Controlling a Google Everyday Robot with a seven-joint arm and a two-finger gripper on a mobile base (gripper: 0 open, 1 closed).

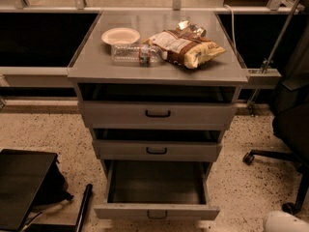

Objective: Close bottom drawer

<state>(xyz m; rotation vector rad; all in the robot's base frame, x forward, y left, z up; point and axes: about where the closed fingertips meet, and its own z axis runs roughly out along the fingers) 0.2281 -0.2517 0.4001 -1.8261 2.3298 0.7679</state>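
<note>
Overall: dim, with a warm yellowish cast.
Source: overhead; the cabinet top [96,64] is less bright than the floor, with a soft sheen toward its far edge.
Glare: small highlights on the snack bag [186,47] and the plastic bottle [130,53].
Shadows: black gaps above the two upper drawers; the bottom drawer [125,210] is dark inside, its front lit.
Frame edges: upper left and upper right fall to black.
Gripper: out of frame; a white robot part [285,222] glows at lower right.

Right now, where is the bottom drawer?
Camera view, lower centre: the bottom drawer stands pulled open beneath the middle drawer; the end effector is out of view.
</note>
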